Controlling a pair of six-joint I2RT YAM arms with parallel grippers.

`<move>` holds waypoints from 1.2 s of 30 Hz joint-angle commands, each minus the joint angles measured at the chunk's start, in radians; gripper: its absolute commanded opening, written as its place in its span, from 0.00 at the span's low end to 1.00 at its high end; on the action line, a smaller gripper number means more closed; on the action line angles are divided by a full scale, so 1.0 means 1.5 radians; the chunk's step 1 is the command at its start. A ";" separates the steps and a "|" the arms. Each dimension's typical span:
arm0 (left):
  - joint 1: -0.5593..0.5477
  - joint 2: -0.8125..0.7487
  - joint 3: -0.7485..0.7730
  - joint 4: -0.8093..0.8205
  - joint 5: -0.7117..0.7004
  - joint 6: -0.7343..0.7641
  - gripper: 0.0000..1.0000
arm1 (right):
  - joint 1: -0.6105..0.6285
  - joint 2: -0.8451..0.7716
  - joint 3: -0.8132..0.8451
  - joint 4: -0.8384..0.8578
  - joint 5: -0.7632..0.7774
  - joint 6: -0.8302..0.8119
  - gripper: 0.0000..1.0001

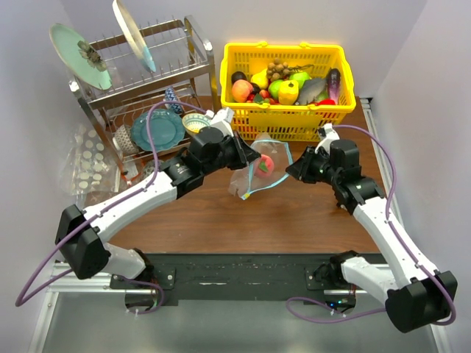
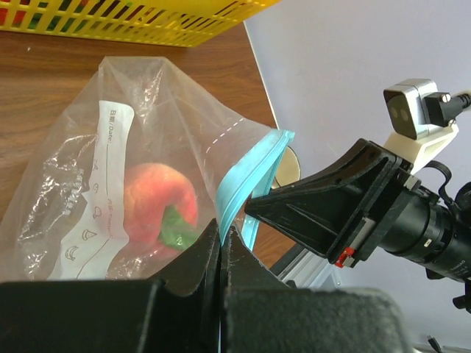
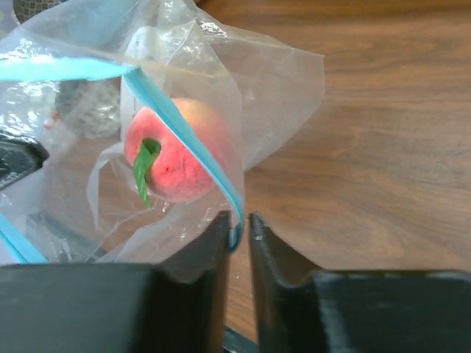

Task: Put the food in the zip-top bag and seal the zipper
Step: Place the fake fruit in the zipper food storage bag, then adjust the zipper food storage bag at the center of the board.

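—steel rack (image 1: pixel 147 81) with plates (image 1: pixel 77 55) far left, dotted plastic (image 1: pixel 92 165) below it. what does the left gripper (image 2: pixel 221 235) have?
—its fingers are pressed together on the zipper (image 2: pixel 246 176), pinching the teal strip partway along one side of the mouth.
—and the bag (image 1: pixel 246 184)?
—mid-table, hung between the two grippers over the brown wood table (image 1: pixel 294 220). whether its low end touches the wood, i cannot tell. the mouth gapes; the two teal sides stand apart.
—anything in it?
—one peach (image 3: pixel 180 158), pink-orange with a green leaf, lying inside the clear plastic just behind the zipper.
—right gripper (image 3: pixel 238 220)?
—partway along the other side of the mouth. its fingers are nearly together, a thin slit between them, and part of the strip sits in that slit against one finger. whether it is truly pinched, i cannot tell.
—the rest of the food (image 1: pixel 287 90)?
—in the yellow basket (image 1: pixel 287 121) at the far edge, beyond the right gripper: yellow, green, red, orange and dark purple pieces heaped together, well apart from the bag.
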 commanded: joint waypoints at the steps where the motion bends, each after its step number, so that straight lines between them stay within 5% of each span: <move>1: 0.002 -0.025 -0.008 0.015 -0.017 0.017 0.00 | 0.002 -0.001 0.055 -0.032 0.003 -0.015 0.00; 11: -0.039 0.076 0.008 0.046 0.016 0.033 0.00 | 0.002 0.030 0.337 -0.228 0.178 -0.119 0.00; 16: -0.022 0.046 0.076 -0.104 -0.149 0.132 0.00 | 0.002 0.033 0.263 -0.164 0.094 -0.083 0.00; 20: -0.019 -0.036 0.086 -0.118 -0.262 0.198 0.00 | 0.002 0.076 0.186 -0.127 -0.010 -0.041 0.00; 23: -0.020 -0.043 0.070 -0.101 -0.241 0.194 0.00 | 0.003 0.105 0.184 -0.095 -0.079 -0.028 0.00; 28: -0.021 0.010 0.002 -0.058 -0.117 0.141 0.00 | 0.003 0.097 0.248 -0.099 -0.054 -0.037 0.00; 33: -0.020 0.020 0.003 -0.072 -0.122 0.162 0.00 | 0.003 0.102 0.237 -0.082 -0.087 -0.028 0.00; 36: -0.020 -0.009 0.004 -0.071 -0.156 0.182 0.00 | 0.004 0.110 0.212 -0.053 -0.129 -0.010 0.13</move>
